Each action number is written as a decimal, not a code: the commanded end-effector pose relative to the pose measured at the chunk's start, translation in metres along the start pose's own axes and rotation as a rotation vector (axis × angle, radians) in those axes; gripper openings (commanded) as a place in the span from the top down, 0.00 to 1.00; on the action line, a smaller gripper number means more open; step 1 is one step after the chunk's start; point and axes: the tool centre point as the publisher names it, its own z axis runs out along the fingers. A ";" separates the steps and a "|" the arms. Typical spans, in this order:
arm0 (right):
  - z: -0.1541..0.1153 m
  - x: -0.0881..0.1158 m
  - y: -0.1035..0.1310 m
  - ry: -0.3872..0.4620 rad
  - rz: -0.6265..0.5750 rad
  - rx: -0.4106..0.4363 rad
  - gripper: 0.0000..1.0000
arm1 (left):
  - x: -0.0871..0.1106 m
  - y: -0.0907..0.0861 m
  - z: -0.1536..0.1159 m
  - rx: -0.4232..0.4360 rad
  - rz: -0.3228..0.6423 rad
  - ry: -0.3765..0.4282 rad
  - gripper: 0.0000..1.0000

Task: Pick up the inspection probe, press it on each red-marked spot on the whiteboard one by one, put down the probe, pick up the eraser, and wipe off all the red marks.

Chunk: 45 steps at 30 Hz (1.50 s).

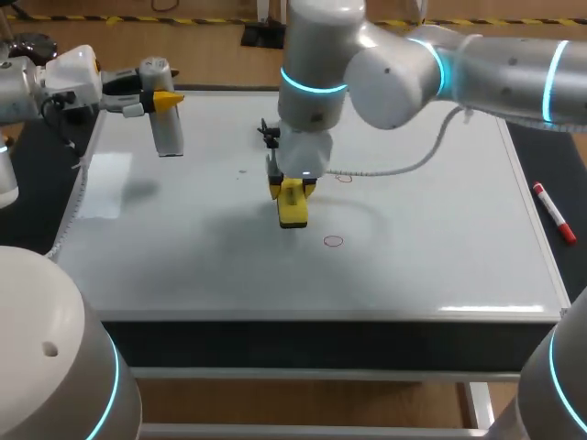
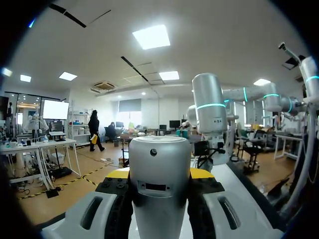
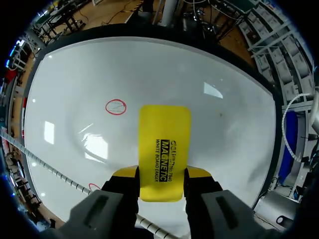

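1. The whiteboard (image 1: 440, 275) lies flat and covers most of the table top.
2. My right arm comes in from the right and extends past the middle of the board. The right gripper (image 3: 162, 173) is clamped on the yellow whiteboard eraser (image 3: 164, 144), with one finger against each long side.
3. The eraser projects ahead of the fingers, over the central part of the board. It cannot be told whether its face touches the surface.
4. Red circle A (image 3: 115, 107) is drawn on the board ahead of the eraser and off to one side, apart from it. In the head view it lies nearer the front edge than the eraser.
5. Red circle B (image 1: 343, 177) lies beside the right gripper, towards the board's right half. A white coiled cable (image 1: 385, 170) hanging from the right arm passes close to it.
6. My left arm stands at the far left corner. The left gripper (image 1: 163, 96) is closed on the grey cylindrical inspection probe (image 1: 167, 128), which fills the gap between its fingers and hangs roughly upright over that corner of the board.
7. A red marker (image 1: 554, 213) lies just beside the whiteboard's right edge.
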 end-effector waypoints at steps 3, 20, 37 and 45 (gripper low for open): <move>0.015 -0.013 -0.013 0.017 -0.003 -0.018 1.00 | -0.001 0.000 0.000 0.002 -0.001 0.004 1.00; 0.030 0.000 -0.027 0.034 0.001 -0.007 1.00 | -0.001 0.000 0.000 0.002 -0.001 0.004 1.00; 0.031 0.026 -0.039 0.057 0.042 0.020 1.00 | -0.001 0.000 0.000 0.002 -0.001 0.004 1.00; 0.026 0.047 -0.046 0.058 0.074 0.037 1.00 | -0.001 0.000 0.000 0.002 -0.001 0.004 1.00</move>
